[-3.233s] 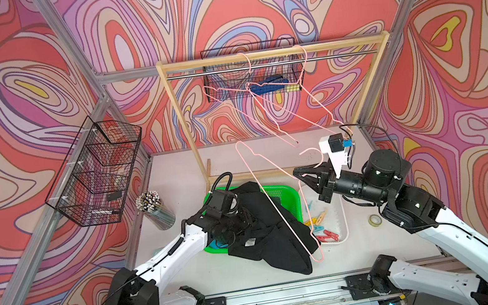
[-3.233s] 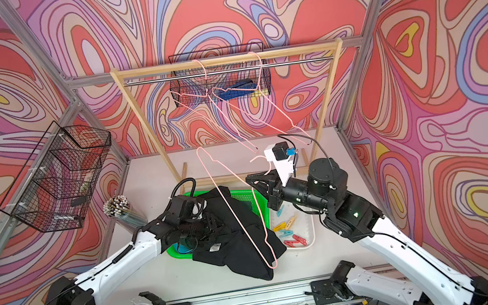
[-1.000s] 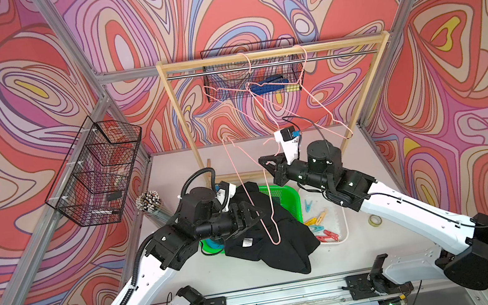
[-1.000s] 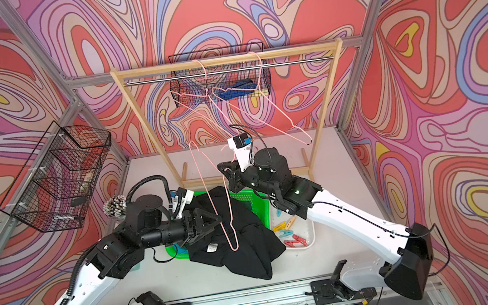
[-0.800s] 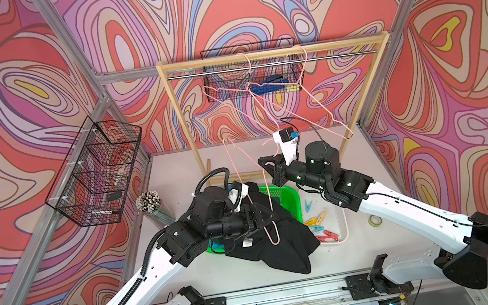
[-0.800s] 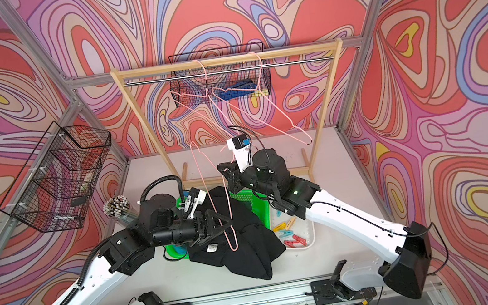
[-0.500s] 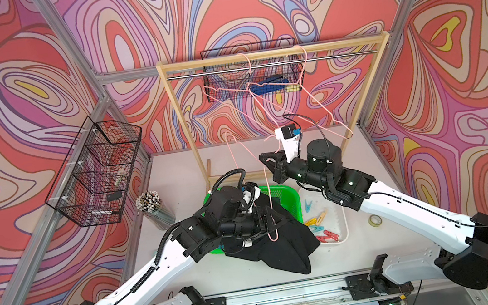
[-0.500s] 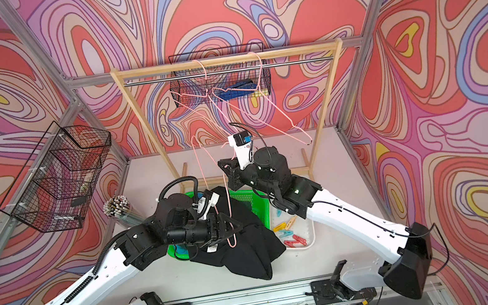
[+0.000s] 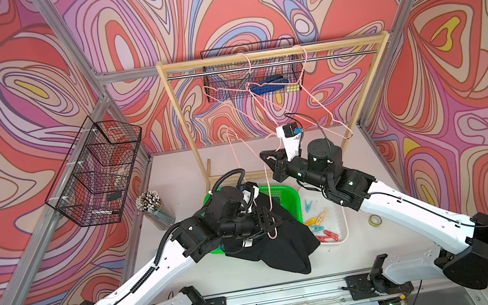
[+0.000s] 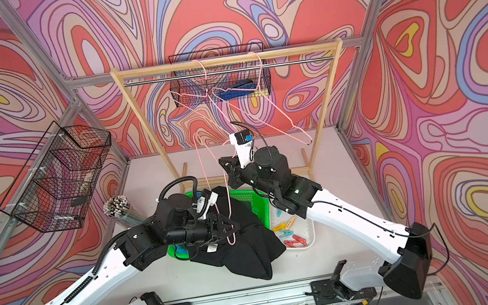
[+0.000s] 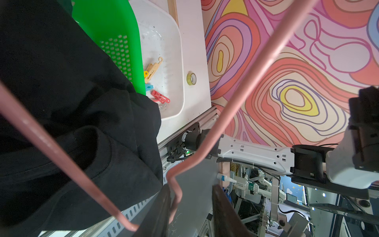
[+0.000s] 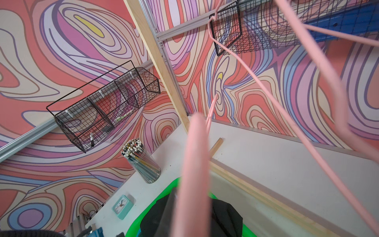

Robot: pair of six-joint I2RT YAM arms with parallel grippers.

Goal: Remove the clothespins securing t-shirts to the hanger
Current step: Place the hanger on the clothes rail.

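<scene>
Left wrist: pink hanger (image 11: 234,98) lies between left fingers (image 11: 158,213).

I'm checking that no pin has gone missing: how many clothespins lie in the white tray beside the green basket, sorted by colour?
In the white plastic tray:
Light blue plastic clothespins: 2
Yellow plastic clothespin: 1
Pale beige clothespin: 1
Red-pink plastic clothespins: 2
Total: 6
</scene>
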